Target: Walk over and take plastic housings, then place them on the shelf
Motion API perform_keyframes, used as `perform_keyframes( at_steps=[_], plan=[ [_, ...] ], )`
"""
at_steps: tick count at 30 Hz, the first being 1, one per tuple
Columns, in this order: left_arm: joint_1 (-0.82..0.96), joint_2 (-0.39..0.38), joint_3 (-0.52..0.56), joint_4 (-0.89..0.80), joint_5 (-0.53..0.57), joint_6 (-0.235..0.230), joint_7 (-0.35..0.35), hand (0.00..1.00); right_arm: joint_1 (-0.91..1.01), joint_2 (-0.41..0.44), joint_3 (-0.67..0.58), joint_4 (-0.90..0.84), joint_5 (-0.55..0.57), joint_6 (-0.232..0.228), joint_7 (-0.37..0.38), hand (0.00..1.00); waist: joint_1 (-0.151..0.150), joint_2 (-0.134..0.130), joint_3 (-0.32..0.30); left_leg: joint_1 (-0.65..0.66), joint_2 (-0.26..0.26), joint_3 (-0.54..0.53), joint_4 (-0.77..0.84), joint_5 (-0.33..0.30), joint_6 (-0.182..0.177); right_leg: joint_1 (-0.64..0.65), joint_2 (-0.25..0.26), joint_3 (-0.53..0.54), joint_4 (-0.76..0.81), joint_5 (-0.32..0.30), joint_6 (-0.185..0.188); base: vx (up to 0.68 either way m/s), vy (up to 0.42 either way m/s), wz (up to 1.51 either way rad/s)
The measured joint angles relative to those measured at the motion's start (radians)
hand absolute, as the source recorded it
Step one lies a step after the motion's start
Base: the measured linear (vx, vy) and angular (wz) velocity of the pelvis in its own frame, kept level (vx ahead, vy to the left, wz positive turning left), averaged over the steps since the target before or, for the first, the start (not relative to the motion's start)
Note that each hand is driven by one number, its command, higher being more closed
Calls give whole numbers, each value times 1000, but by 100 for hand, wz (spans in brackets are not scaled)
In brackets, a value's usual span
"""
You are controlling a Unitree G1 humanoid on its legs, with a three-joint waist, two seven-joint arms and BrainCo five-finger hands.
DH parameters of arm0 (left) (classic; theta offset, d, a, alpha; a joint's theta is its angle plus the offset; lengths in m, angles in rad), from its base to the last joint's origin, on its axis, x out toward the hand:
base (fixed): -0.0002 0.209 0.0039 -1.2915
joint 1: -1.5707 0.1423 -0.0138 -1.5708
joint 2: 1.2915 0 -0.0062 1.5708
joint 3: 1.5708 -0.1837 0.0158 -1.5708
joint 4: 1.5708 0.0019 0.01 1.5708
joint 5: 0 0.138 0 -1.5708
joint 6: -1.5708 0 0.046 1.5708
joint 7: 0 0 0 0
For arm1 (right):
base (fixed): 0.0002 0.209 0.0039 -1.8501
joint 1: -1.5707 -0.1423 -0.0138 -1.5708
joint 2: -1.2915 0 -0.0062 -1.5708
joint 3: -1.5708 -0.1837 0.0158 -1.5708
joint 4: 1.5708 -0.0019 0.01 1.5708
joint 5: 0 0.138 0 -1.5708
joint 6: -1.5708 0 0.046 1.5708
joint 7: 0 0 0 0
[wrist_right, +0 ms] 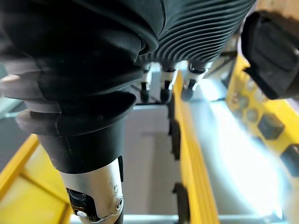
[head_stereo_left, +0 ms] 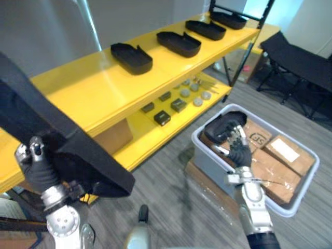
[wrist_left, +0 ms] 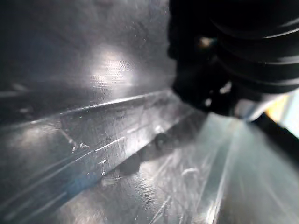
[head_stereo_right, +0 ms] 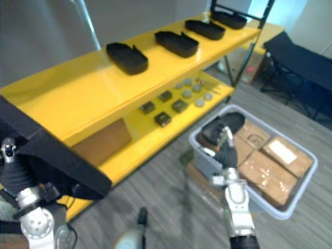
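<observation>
Only one marking here can be read. In the pale plastic bin, one cardboard box carries a dark printed mark on its top, a logo that reads "SF". The neighbouring cardboard box bears a white label, and whatever is printed on it is illegible from the head camera.

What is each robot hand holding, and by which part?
Left robot hand: big black housing, by its near edge. Right robot hand: at a second housing in the bin, hold cannot be told.
</observation>
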Motion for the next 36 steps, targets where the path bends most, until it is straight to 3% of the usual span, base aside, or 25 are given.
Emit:
perform_keyframes(
  at_steps=[10, 12, 13, 14, 15, 16, 17, 18, 19, 21, 22, 24, 26, 27, 29, 31, 32, 33, 34, 35, 36],
  plan=[
    [33, -7, -39, 6, 41, -4, 0, 100, 31, 12, -20, -36, 41, -10, 57, 0, 1, 10, 15, 14, -11, 7, 0, -15, 3, 15, -15, -2, 4, -21, 18, -39, 1, 4],
    [35, -6, -26, 5, 41, -13, -8, 100, 31, 28, -25, -36, 49, -21, 55, 0, 1, -14, 27, 14, -30, 32, 14, -24, 14, 22, -50, -17, 17, -39, 0, -14, 41, 17],
    [27, -4, -13, 2, 44, -16, -14, 100, 30, 50, -39, -37, 49, -31, 52, 0, 5, -40, 43, -17, -60, 51, 115, -70, 61, 31, -87, -18, 41, -58, -39, 49, 91, 13],
    [29, -6, 3, -4, 55, -20, -17, 100, 34, 60, -42, -37, 45, -36, 41, 0, 1, -44, 46, -25, -85, 85, 195, -149, 66, 50, -108, -24, 89, -53, -96, 118, 121, 19],
    [24, -5, 4, -1, 62, -23, -18, 100, 35, 57, -42, -37, 36, -42, 30, 0, -8, -40, 47, -25, -88, 78, 208, -166, 46, 35, -123, -14, 152, -33, -118, 157, 164, 54],
    [9, -3, 4, 1, 63, -24, -19, 100, 40, 55, -42, -37, 24, -51, 7, 0, -27, -35, 45, -19, -99, 55, 212, -175, 59, -37, -152, 41, 314, 35, -179, 150, 173, 53],
    [-1, 2, 3, 1, 66, -26, -22, 100, 38, 55, -45, -38, 22, -55, -2, 0, -28, -31, 43, -13, -99, 54, 206, -179, 64, -83, -164, 78, 389, 86, -191, 157, 213, 45],
    [-16, 21, 4, 1, 69, -27, -21, 100, 35, 60, -47, -38, 23, -69, -12, 0, -26, -34, 45, 14, -102, 48, 183, -187, 74, -154, -174, 160, 505, 212, -188, 195, 157, 21],
    [-26, 38, 3, 4, 69, -26, -20, 100, 35, 69, -53, -38, 22, -83, -11, 0, -35, -27, 49, 36, -101, 24, 156, -190, 77, -194, -170, 208, 574, 260, -166, 214, 118, 33],
    [-59, 59, 3, 23, 69, -23, -7, 100, 29, 77, -69, -42, 15, -96, -14, 0, -54, -17, 56, 88, -96, -18, 118, -195, 89, -260, -120, 253, 631, 96, -113, 244, 82, 41],
    [-84, 69, 1, 41, 69, -14, 5, 100, 33, 78, -88, -47, 15, -96, -16, 0, -55, -11, 58, 113, -95, -29, 119, -208, 99, -267, -83, 255, 546, 36, -97, 244, 90, 29],
    [-123, 85, 2, 58, 66, 15, 14, 100, 33, 76, -127, -69, 15, -95, -22, 0, -58, -5, 58, 126, -95, -49, 128, -233, 99, -287, -26, 287, 359, 13, -90, 226, 5, 35],
    [-158, 101, 0, 83, 67, 39, 23, 100, 31, 66, -158, -107, 16, -95, -27, 0, -67, 3, 60, 136, -96, -79, 134, -249, 94, -317, 15, 356, 209, 27, -71, 212, -73, 55],
    [-170, 111, -10, 103, 67, 62, 34, 100, 31, 54, -163, -123, 17, -95, -26, 0, -88, 7, 60, 146, -95, -113, 140, -259, 89, -327, 34, 406, 153, 39, -53, 216, -148, 76],
    [-171, 109, -36, 120, 67, 89, 52, 100, 37, 46, -164, -146, 21, -95, -16, 0, -103, 8, 60, 160, -93, -159, 168, -294, 71, -329, 59, 475, 117, 52, -51, 238, -221, 78],
    [-157, 95, -78, 114, 70, 120, 59, 100, 49, 45, -166, -214, 39, -96, 18, 0, -100, -10, 44, 174, -93, -206, 193, -340, 42, -285, 70, 489, 41, 70, -55, 210, -315, 84],
    [-143, 95, -85, 108, 72, 123, 58, 100, 52, 45, -165, -241, 51, -100, 36, 0, -98, -31, 18, 171, -93, -189, 191, -351, 26, -255, 66, 476, -14, 72, -55, 238, -388, 87],
    [-127, 76, -91, 106, 82, 125, 57, 100, 47, 33, -167, -250, 59, -112, 45, 0, -99, -40, -1, 174, -75, -171, 188, -354, 20, -234, 64, 449, -44, 147, -29, 206, -331, 73],
    [-109, 61, -97, 105, 89, 127, 57, 100, 45, 24, -168, -252, 59, -118, 47, 0, -99, -31, -18, 176, -52, -145, 183, -353, 14, -229, 67, 419, -54, 184, -28, 285, -374, 75],
    [-65, 21, -110, 105, 112, 143, 56, 100, 39, -6, -176, -249, 59, -118, 46, 0, -97, 16, -49, 171, 20, -79, 177, -347, -18, -204, 99, 360, -78, 207, -40, 237, -254, 61],
    [-55, 9, -115, 107, 115, 153, 54, 100, 37, -15, -177, -247, 62, -117, 46, 0, -96, 30, -54, 166, 41, -39, 175, -341, -28, -190, 108, 340, -94, 208, -41, 301, -270, 78]
  ],
)
